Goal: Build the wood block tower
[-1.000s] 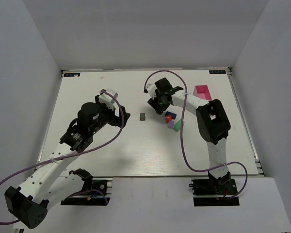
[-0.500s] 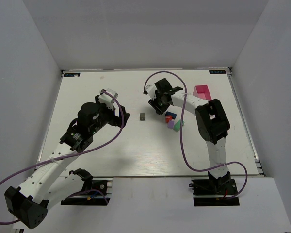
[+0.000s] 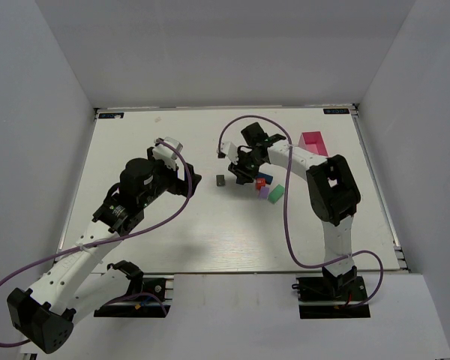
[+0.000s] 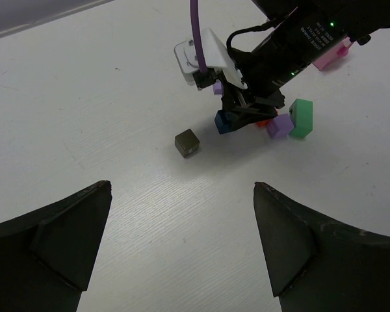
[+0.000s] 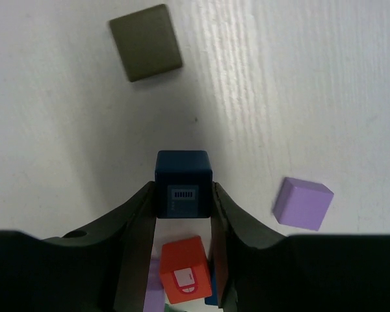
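- Right of centre on the worktop (image 3: 172, 225), the wood blocks (image 3: 270, 191) are lying in a loose cluster.
- At the cluster's left edge, the right claw (image 5: 184, 192) is pinching the blue block (image 5: 183, 172) between both fingers, just beside the red block (image 5: 185, 278).
- Further left, the dark grey block (image 5: 146, 42) is sitting apart.
- Over the worktop's left half, the left claw (image 4: 182, 195) is hovering, fingers spread wide, holding nothing.

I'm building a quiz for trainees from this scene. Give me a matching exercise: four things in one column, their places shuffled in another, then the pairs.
1. blue block
2. grey block
3. green block
4. pink tray

A. lying alone, apart from the others
B. farthest right and back
C. clamped in the right gripper
D. right beside a purple block

Pairs: 1-C, 2-A, 3-D, 4-B
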Action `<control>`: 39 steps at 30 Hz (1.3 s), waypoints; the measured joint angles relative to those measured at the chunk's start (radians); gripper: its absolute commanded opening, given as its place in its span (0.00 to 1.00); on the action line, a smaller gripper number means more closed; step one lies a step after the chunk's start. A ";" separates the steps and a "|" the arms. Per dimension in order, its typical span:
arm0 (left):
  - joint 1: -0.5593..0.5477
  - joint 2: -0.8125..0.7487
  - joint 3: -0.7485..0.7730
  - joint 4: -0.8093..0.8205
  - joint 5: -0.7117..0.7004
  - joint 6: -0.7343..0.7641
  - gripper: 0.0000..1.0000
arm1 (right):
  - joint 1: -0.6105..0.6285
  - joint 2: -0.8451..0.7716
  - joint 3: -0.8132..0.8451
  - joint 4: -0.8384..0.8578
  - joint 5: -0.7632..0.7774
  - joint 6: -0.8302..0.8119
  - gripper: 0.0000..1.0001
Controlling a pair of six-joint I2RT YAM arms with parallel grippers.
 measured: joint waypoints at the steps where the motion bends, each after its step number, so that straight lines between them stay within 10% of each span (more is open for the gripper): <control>1: 0.000 0.000 0.000 0.000 0.000 0.000 1.00 | 0.001 -0.001 0.000 -0.010 -0.018 -0.027 0.24; 39: 0.000 0.000 0.000 -0.008 -0.004 0.001 1.00 | 0.053 0.134 0.179 -0.146 -0.093 -0.380 0.25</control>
